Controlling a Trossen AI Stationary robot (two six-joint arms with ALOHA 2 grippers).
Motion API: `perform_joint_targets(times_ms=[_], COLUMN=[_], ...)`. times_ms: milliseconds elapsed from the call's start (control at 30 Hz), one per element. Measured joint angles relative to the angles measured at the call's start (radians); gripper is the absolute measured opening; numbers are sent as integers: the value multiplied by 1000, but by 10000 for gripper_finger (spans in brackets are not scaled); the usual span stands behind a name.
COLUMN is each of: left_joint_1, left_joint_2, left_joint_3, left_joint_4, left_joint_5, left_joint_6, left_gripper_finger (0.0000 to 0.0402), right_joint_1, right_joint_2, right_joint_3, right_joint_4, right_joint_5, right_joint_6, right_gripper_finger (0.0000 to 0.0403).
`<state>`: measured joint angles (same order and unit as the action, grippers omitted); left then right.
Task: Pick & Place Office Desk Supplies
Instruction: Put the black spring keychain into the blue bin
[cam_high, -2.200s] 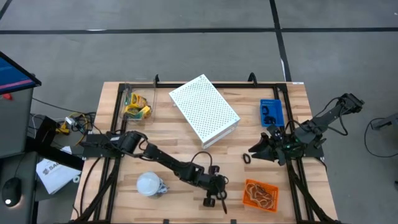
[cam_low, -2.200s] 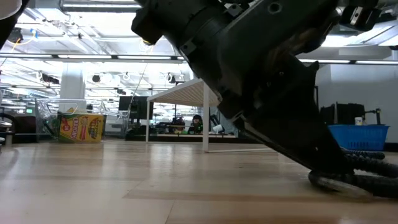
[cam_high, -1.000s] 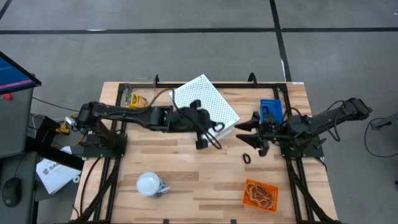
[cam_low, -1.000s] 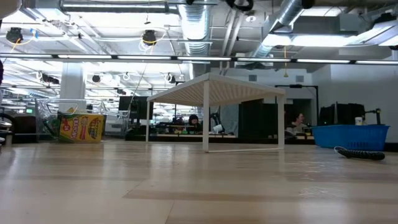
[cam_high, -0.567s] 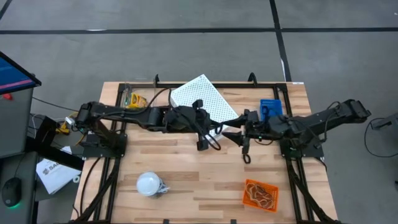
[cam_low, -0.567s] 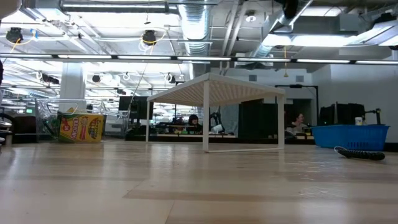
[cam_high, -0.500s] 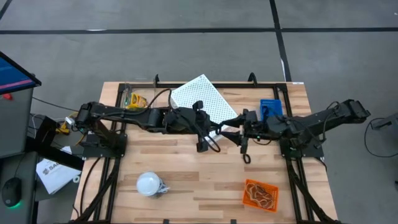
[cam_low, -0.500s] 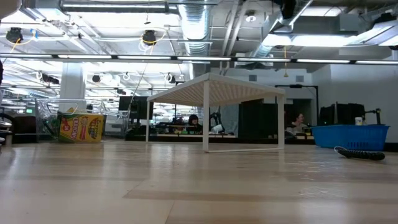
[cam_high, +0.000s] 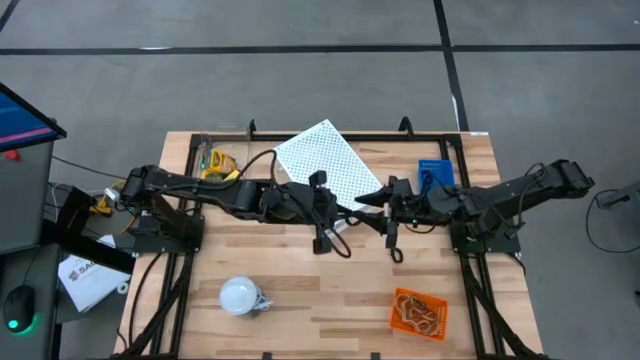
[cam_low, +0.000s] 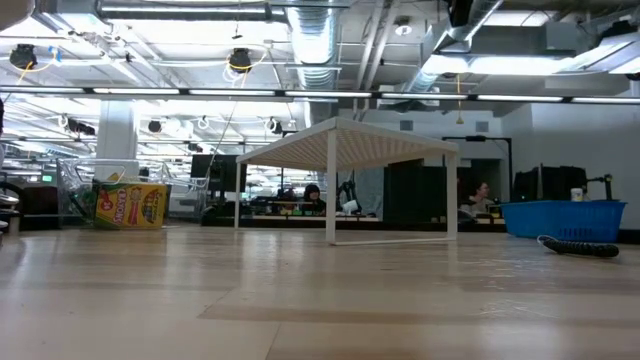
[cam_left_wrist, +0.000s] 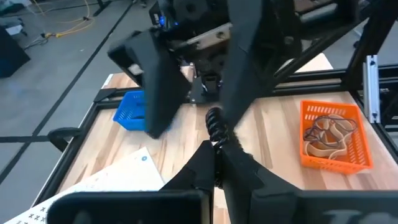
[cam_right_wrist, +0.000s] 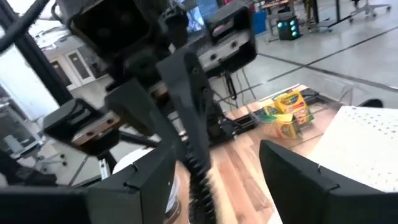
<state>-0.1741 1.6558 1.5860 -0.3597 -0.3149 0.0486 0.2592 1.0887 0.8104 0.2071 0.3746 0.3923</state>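
From above, the left tool at mid-frame is clamped on a black ring, and the right tool stands wide just beside it. An orange basket at lower right holds rubber bands; a blue basket at right holds black rings; a clear bin at upper left holds crayon boxes.

At bench level, the crayon boxes sit far left and the blue basket far right.

The left wrist view shows rubber bands in the orange basket.
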Motion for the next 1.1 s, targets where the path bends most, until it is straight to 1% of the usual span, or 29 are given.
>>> perform_joint_targets(times_ms=[200, 367, 500, 600, 633, 767, 867, 1000, 1100], left_joint_1=[10, 11, 11, 11, 11, 11, 11, 11, 11], left_joint_2=[0, 0, 0, 0, 0, -5, -27, -88, -149], left_joint_3=[0, 0, 1, 1, 1, 1, 2, 2, 2], left_joint_4=[2, 12, 10, -20, -34, -90, -101, -104, -102], left_joint_5=[-4, -8, -9, -36, -45, -55, -63, -61, -63], left_joint_6=[-1, -7, -7, -7, -5, -6, -22, -18, 13], left_gripper_finger=[5, 5, 5, 6, 7, 19, 40, 74, 96], right_joint_1=[3, 3, 3, 6, 9, 9, 1, -20, -46], right_joint_2=[4, 4, 4, 4, 4, 4, 4, 3, 3], right_joint_3=[0, 0, 0, 0, 0, -1, -1, -1, -2], right_joint_4=[-32, -36, -43, -44, -44, -44, -46, -56, -70], right_joint_5=[-42, -62, -63, -63, -62, -33, -29, -9, -8], right_joint_6=[50, 53, 53, 53, 50, 61, 61, 71, 76], right_gripper_finger=[190, 149, 88, 29, 19, 22, 10, 10, 9])
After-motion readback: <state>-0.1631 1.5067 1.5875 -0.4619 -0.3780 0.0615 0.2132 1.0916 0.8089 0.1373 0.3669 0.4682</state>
